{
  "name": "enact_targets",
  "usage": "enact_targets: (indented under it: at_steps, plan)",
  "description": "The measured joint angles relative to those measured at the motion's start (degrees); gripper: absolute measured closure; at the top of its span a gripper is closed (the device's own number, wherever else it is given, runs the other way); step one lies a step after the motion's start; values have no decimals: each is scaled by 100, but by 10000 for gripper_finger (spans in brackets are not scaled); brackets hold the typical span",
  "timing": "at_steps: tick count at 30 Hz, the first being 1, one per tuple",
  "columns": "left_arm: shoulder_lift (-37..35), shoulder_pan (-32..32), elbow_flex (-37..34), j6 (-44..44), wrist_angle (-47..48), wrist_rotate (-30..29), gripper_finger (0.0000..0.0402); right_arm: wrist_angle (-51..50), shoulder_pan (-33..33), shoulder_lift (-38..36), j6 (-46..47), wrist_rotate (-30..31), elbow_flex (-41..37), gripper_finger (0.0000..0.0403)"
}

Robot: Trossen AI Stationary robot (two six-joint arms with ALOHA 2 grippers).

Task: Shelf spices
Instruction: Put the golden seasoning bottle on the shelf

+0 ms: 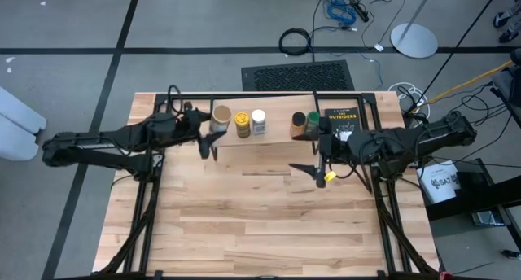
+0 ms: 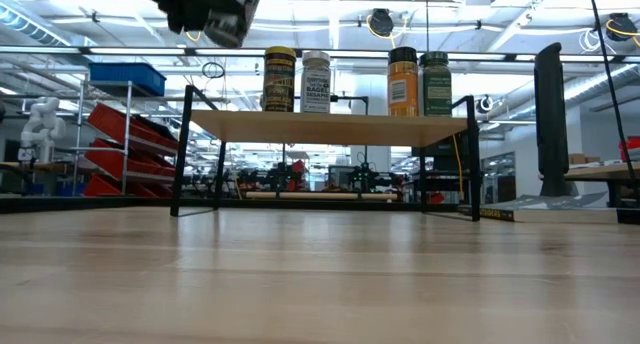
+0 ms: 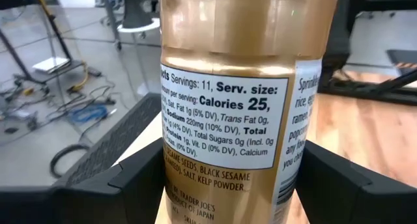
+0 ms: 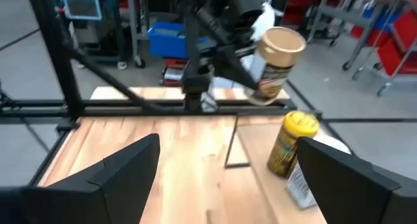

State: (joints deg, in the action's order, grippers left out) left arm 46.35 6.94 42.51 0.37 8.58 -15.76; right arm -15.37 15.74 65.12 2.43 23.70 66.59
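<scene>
Tabletop (image 1: 269,215) bare in front. Farther back, right pincer (image 1: 319,174) idle, jaws wide. Beyond, left pincer (image 1: 213,142) clamped on tan-lidded jar (image 1: 221,117), carried above shelf (image 2: 330,129)'s left end, probably to extend row of four jars (image 2: 355,81).

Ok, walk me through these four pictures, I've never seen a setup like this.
Two dark robot arms work at a wooden table. One camera looks straight down, one sits at tabletop height, and one rides on each wrist. On the table stands a low wooden shelf carrying four spice jars: yellow lid, white lid, dark lid and green lid. A black book lies beside them. The left gripper holds a fifth, the tan-lidded jar, in the air at the shelf's left end; its wrist camera shows the label up close. The right gripper hangs open and empty.
</scene>
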Motion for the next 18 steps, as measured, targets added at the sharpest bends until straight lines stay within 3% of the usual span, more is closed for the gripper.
enact_targets:
  at_steps: [6,10,18]
  plan:
    - [-35,282,-293,-162,-165,80,116,-125,148,0,13,-2,0,55]
    - [-37,409,-667,-306,-1056,348,116,-130,162,0,-58,0,0,55]
    - [-34,708,-1410,-600,-1970,567,116,-127,162,0,-54,0,0,55]
